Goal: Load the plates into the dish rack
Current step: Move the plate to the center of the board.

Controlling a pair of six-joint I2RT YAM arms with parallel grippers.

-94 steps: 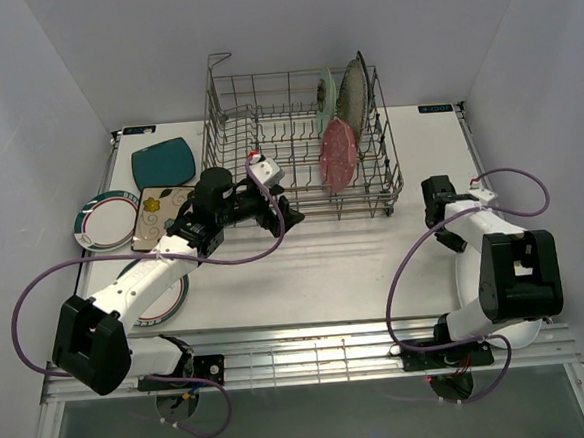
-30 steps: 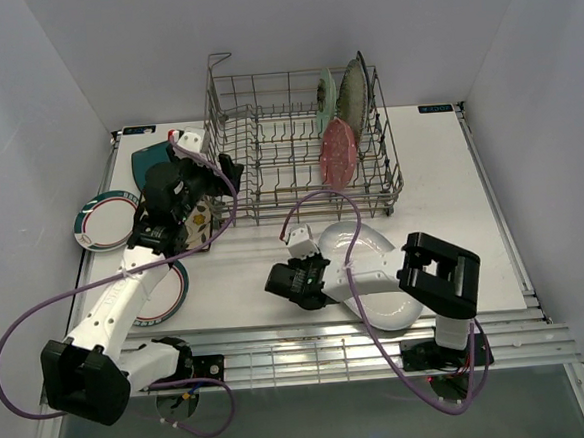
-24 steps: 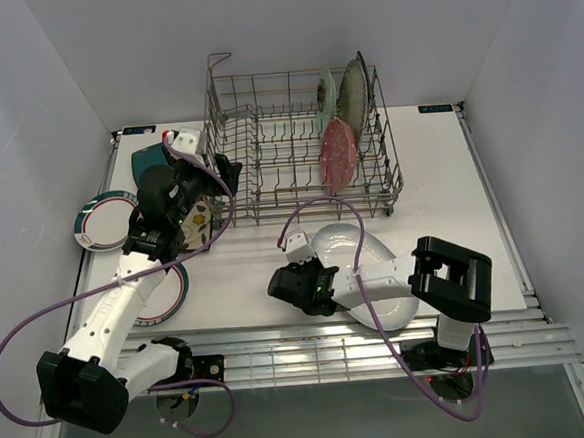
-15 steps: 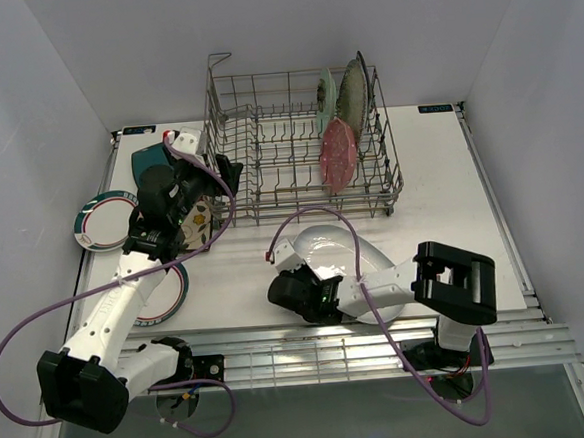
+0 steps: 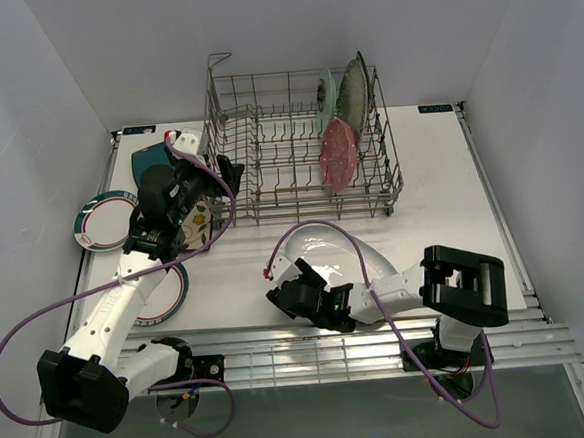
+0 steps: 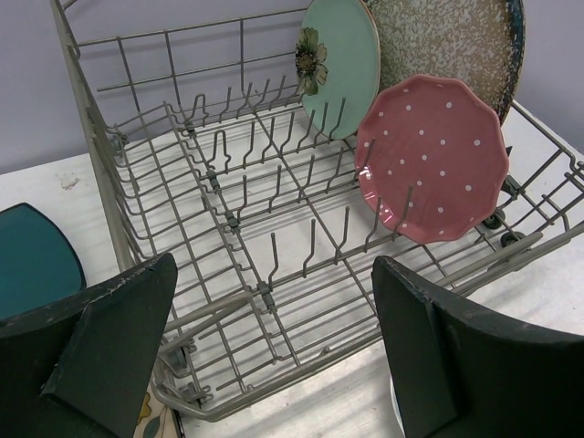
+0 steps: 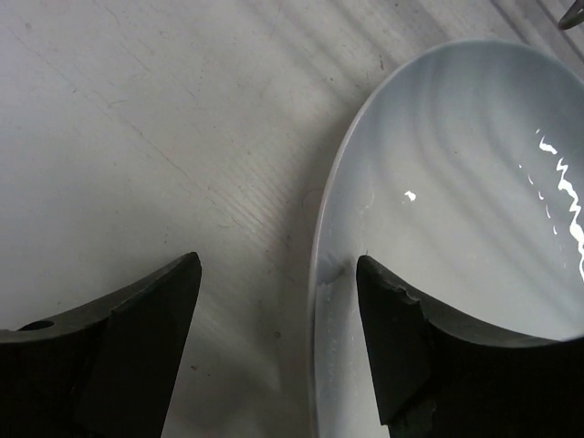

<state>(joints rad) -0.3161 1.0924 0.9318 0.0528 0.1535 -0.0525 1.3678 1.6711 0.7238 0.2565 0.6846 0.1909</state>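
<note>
Fingers point(image 7: 137, 315) of the right gripper point(image 7: 278, 274) are hanging spread before the dish rack point(image 5: 302, 211), straddling the near-left rim of the big white oval plate point(image 7: 456, 210), which is lying on the table point(image 7: 137, 109) outside it. This arm has been swinging across from the far right, bringing the plate along, and is now likely regrasping it. The left gripper point(image 6: 274, 269), also spread and empty, has been pulling back to the rack's left end, while the speckled plate point(image 6: 447, 36), mint plate point(image 6: 342, 55) and pink dotted plate point(image 6: 433, 160) are standing unmoved in the tines.
</note>
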